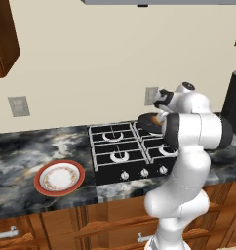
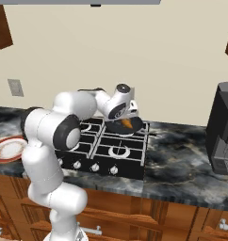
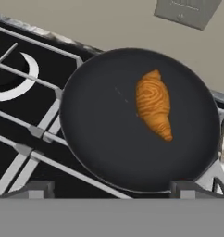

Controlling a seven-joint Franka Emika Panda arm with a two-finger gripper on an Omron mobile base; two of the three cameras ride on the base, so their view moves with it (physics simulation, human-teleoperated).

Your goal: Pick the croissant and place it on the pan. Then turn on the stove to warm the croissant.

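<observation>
**A:** You have the croissant (image 3: pixel 154 103) lying inside the pan (image 3: pixel 104 139), off-centre toward the rim on the wall side. It touches the pan floor only; bare dark metal all round it.

**B:** And the pan's place?

**A:** Back right burner of the stove (image 1: pixel 121 149). In the hand view its rim overhangs the grate bars; the next burner ring sits to the left, well clear of the rim. A wall outlet (image 3: pixel 187 10) shows above the pan's far edge.

**B:** Tool state?

**A:** The gripper (image 3: pixel 111 190) hangs over the pan's near edge, fingertips (image 3: pixel 39 189) set wide apart, nothing between them. Released, then.

**B:** Room to move?

**A:** From the right base view, you see open counter (image 2: pixel 182 155) between the stove's right edge and a black appliance (image 2: pixel 221 129). From the left base view, the marbled counter runs left of the stove, and a red-rimmed plate (image 1: pixel 59 177) sits near its front edge, well apart from the burners. The knobs (image 1: pixel 144 172) line the stove's front, nothing on them; the arm's big elbow stands just to the right of them in that view.

**B:** What does one view give you that another lacks?

**A:** The left base view hides the right part of the pan behind the arm; the left part shows. The right base view shows the croissant (image 2: pixel 126 124) as an orange fleck under the hand. The hand view alone gives its exact lie.
</observation>
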